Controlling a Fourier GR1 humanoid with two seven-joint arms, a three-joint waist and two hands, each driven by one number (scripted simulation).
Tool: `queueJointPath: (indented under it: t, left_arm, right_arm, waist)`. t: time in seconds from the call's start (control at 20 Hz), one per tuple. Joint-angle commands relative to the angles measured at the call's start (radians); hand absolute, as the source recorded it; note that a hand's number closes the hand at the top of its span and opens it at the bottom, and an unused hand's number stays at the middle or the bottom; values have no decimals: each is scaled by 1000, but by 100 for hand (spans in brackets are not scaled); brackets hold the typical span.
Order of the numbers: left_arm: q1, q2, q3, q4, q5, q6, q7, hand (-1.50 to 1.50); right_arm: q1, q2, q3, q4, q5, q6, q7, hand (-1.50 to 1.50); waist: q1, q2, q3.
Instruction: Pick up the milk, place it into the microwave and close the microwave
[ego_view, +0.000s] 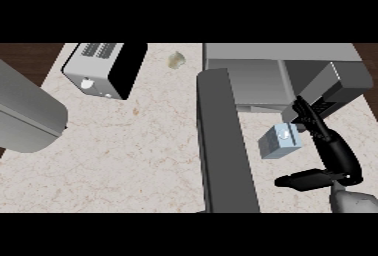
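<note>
Head view shows your right hand (332, 150) reaching alongside the milk (280, 141), fingers (304, 112) stretched straight past the carton's far side and thumb (303, 179) spread wide below it, nothing gripped yet. You're bracketing the carton, likely to close round it next. The milk stands on the surface (125, 150) just in front of the microwave (255, 80), beside its swung-out door (225, 145), so the way in is clear. Nothing shows inside the microwave's cavity. Your left hand isn't in sight.
</note>
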Motion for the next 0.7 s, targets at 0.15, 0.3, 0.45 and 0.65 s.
queueJointPath:
  t: [0.15, 0.3, 0.45, 0.65]
  left_arm:
    - [57, 24, 48, 19, 33, -47, -65, -150]
    - [120, 42, 76, 36, 70, -102, -127, -150]
    - [7, 41, 120, -2, 104, -60, -11, -150]
    - [109, -3, 29, 2, 29, -74, -93, -150]
  right_arm:
    - [-77, -50, -38, 284, 47, -26, -186, -150]
    - [-133, -88, -55, 353, 34, 10, -194, -150]
    - [-148, -8, 18, 425, 106, -62, -238, -150]
    - [-158, -47, 18, 580, 137, -51, -370, -150]
  waist:
    - [2, 0, 0]
    - [6, -2, 0]
    - [-6, 2, 0]
    - [3, 1, 1]
